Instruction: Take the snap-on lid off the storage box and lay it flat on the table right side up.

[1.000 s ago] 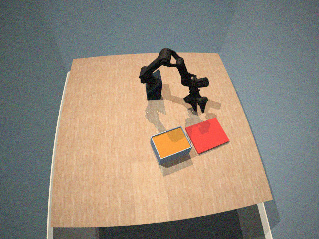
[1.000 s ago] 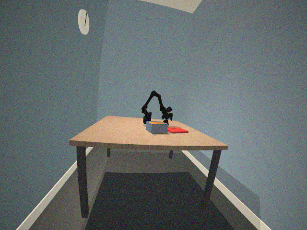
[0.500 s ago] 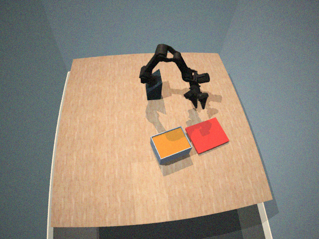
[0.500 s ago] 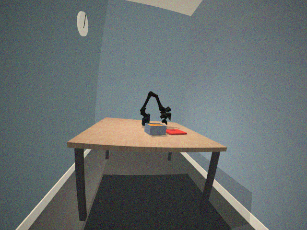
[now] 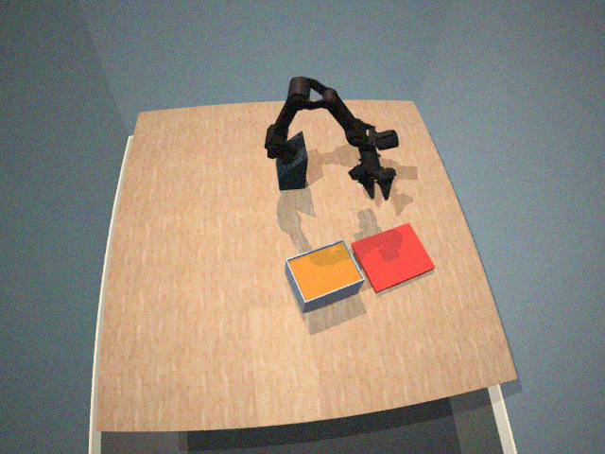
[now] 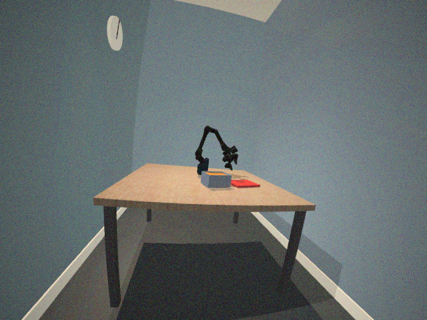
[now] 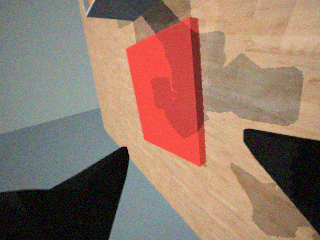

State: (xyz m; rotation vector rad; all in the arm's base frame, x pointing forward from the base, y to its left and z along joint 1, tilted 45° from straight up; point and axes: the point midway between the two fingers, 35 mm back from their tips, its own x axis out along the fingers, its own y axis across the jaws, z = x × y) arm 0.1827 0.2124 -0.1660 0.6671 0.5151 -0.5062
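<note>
The storage box (image 5: 332, 296) (image 6: 217, 181) (image 7: 120, 10) is grey-blue and stands upright with its top uncovered, showing an orange surface (image 5: 322, 274) inside. The red lid (image 5: 415, 249) (image 6: 245, 183) (image 7: 142, 90) lies flat on the table (image 5: 195, 293) (image 6: 155, 191) (image 7: 280, 30), just right of the box in the top and exterior views. Its smooth, plain face is up; its underside is hidden. My gripper (image 5: 379, 198) (image 6: 233, 167) (image 7: 184, 143) is open and empty. It hangs above the table, behind the lid as seen in the top and exterior views, apart from the lid and box.
The arm's dark base (image 5: 293, 170) (image 6: 202, 167) stands behind the box. The table's right edge runs to the right of the lid in the top view. The arm and gripper cast shadows on the table, the lid and the box's inside.
</note>
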